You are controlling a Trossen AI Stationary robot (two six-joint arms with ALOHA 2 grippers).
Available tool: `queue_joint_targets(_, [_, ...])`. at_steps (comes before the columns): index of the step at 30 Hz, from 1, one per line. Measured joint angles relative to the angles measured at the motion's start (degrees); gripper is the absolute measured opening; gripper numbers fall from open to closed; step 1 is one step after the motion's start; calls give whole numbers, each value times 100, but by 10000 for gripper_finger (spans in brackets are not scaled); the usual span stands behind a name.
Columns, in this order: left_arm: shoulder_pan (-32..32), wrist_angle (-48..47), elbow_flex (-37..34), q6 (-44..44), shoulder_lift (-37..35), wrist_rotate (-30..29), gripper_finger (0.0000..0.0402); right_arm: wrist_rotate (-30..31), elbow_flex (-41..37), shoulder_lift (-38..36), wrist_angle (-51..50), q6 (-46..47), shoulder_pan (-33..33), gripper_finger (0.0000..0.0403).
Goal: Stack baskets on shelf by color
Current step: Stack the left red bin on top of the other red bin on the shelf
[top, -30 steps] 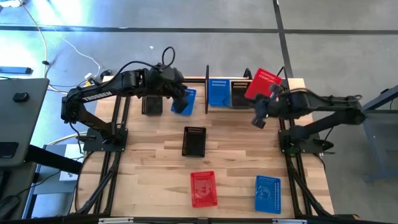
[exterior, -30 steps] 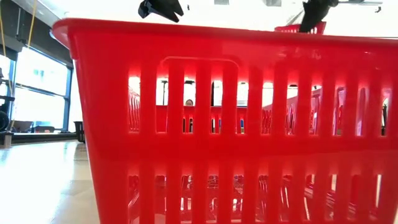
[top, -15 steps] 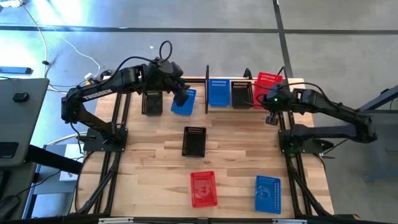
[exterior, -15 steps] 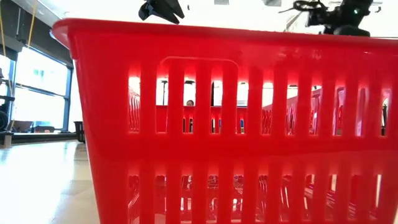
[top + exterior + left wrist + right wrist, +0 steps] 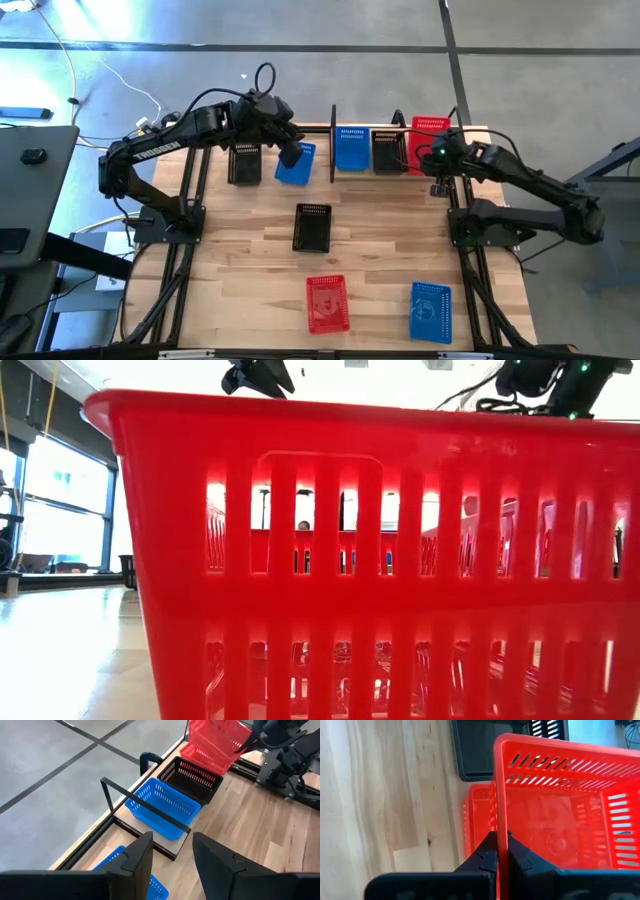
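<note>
The black shelf (image 5: pixel 335 150) stands at the table's far edge, holding a blue basket (image 5: pixel 350 148), a black basket (image 5: pixel 385 150) and, at its right end, a red basket (image 5: pixel 476 820). My right gripper (image 5: pixel 436 166) is shut on a second red basket (image 5: pixel 428 135), just above that one. My left gripper (image 5: pixel 290 155) hovers open over a blue basket (image 5: pixel 298 165) that sits on the table left of the shelf. Whether it touches that basket does not show. In the left wrist view the held red basket (image 5: pixel 215 742) tilts above the shelf. My right gripper (image 5: pixel 499 837) pinches the rim of one side wall (image 5: pixel 499 805) of the red basket, one finger inside the basket and one outside. The basket is lifted, open side up, over the red basket on the shelf. Whether the two baskets touch does not show.
On the table lie a black basket (image 5: pixel 245 162) left of the blue one, another black basket (image 5: pixel 312 227) in the middle, and a red basket (image 5: pixel 327 302) and a blue basket (image 5: pixel 431 311) near the front edge. That red basket (image 5: pixel 380 560) fills the low view.
My right gripper has carried the red basket from a raised, tilted pose down and toward the shelf's right end, turning it square with the shelf. My left gripper has shifted slightly over the blue basket; that basket has stayed put.
</note>
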Motion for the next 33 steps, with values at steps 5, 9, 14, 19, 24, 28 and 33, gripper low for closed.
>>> queue_joint_targets(5, [0, 0, 0, 1, 0, 0, 131, -332, -136, 0, 162, -213, -228, 0])
queue_joint_targets(9, [0, 0, 0, -1, 2, 0, 131, -348, -138, 0, 282, -341, -422, 0])
queue_joint_targets(14, [0, 0, 0, -48, 2, 2, 131, -656, -138, 80, 231, -343, -696, 0])
queue_joint_targets(19, [0, 0, -1, -60, 2, 2, 131, -729, -138, 276, 247, -539, -818, 0])
queue_joint_targets(24, [0, 0, -2, -63, 4, 4, 131, -869, -138, 481, 184, -535, -838, 0])
queue_joint_targets(28, [0, 0, -2, -62, 4, 4, 131, -846, -138, 582, 201, -524, -837, 0])
queue_joint_targets(33, [0, 0, -2, -52, 4, 4, 131, -776, -138, 650, 157, -529, -836, 0])
